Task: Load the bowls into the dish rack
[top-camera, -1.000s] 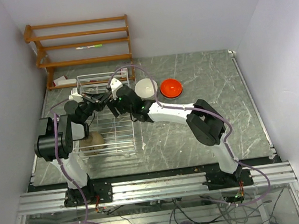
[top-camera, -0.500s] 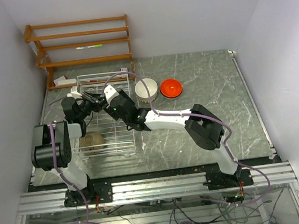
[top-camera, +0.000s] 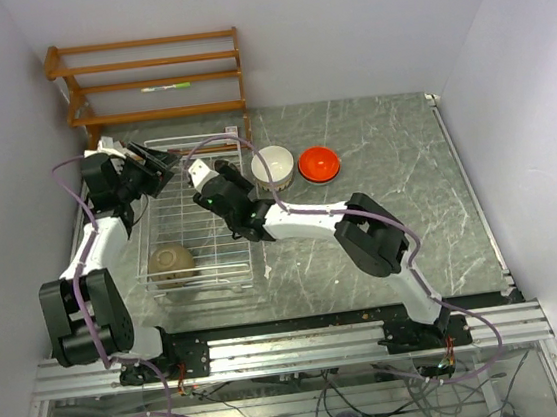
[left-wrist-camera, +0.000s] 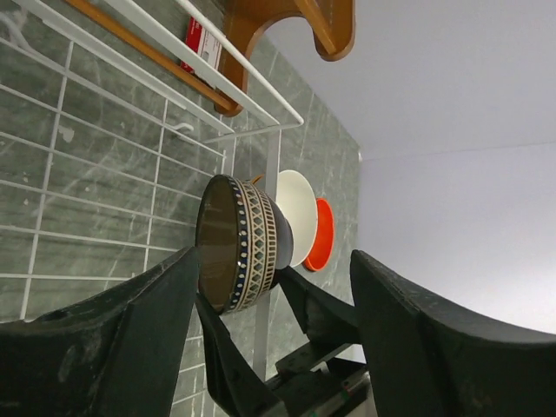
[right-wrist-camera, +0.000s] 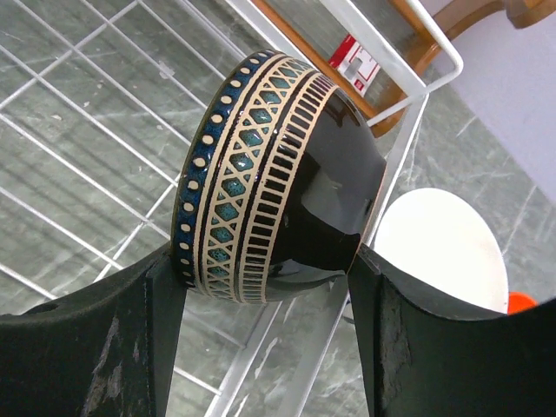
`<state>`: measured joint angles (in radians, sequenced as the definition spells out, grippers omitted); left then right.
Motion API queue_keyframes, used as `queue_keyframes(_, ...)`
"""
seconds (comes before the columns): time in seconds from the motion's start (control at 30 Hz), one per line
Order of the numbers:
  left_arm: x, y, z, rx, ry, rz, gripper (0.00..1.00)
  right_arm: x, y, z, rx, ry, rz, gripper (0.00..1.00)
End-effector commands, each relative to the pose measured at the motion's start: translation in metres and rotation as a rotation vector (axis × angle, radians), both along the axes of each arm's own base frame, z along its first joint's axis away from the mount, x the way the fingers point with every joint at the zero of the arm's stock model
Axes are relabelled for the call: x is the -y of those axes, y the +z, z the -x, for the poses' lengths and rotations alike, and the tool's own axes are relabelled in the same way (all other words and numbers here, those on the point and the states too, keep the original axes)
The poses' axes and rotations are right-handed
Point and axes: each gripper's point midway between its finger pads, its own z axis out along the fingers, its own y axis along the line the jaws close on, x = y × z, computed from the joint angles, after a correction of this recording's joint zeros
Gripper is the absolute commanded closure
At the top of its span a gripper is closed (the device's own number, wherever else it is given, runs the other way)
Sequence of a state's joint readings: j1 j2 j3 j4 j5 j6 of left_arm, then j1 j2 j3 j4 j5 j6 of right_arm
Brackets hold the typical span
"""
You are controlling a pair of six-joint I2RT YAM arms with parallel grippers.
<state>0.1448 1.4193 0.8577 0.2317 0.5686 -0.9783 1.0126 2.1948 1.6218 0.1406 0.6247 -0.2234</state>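
Note:
A black bowl with a blue and cream patterned band (right-wrist-camera: 278, 200) hangs on its side over the far end of the white wire dish rack (top-camera: 224, 243). My right gripper (right-wrist-camera: 265, 278) is shut on this bowl, one finger at the rim and the other at the foot. The left gripper (left-wrist-camera: 274, 291) is open, with the patterned bowl (left-wrist-camera: 246, 245) a little ahead of its fingers and not touching them. In the top view the left gripper (top-camera: 158, 164) sits at the rack's far left corner. A tan bowl (top-camera: 171, 262) rests in the rack's near left part. A cream-white bowl (top-camera: 272, 164) and an orange-red bowl (top-camera: 319, 164) stand on the table right of the rack.
A brown wooden slatted shelf unit (top-camera: 153, 82) stands against the back wall behind the rack. The right arm (top-camera: 310, 220) stretches across the grey marbled table (top-camera: 408, 194) from the right side. Walls close in on the left and right.
The left gripper has opened, let go of the patterned bowl and drawn back to the far left. The right gripper has closed on the bowl over the rack.

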Motion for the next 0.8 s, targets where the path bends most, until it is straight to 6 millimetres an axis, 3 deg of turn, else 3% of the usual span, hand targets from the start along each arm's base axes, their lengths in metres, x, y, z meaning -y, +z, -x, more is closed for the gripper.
queue_keyframes(0.0,-0.011,0.003,0.007,-0.027,0.018,-0.096,0.20,-0.004,0.013,-0.011,0.063,-0.006,0.067,0.88)
queue_keyframes(0.5,-0.034,0.020,0.025,0.002,0.068,-0.199,0.18,-0.036,-0.007,-0.010,0.044,0.065,0.161,0.49)
queue_keyframes(0.53,-0.038,0.021,0.026,0.001,0.071,-0.204,0.12,-0.039,-0.007,-0.010,0.045,0.073,0.159,0.40)
queue_keyframes(0.6,-0.043,0.022,0.028,-0.001,0.078,-0.214,0.09,-0.040,-0.007,-0.010,0.046,0.071,0.160,0.33)
queue_keyframes(0.77,-0.054,0.022,0.033,-0.005,0.095,-0.218,0.00,-0.041,-0.008,-0.011,0.044,0.071,0.157,0.25)
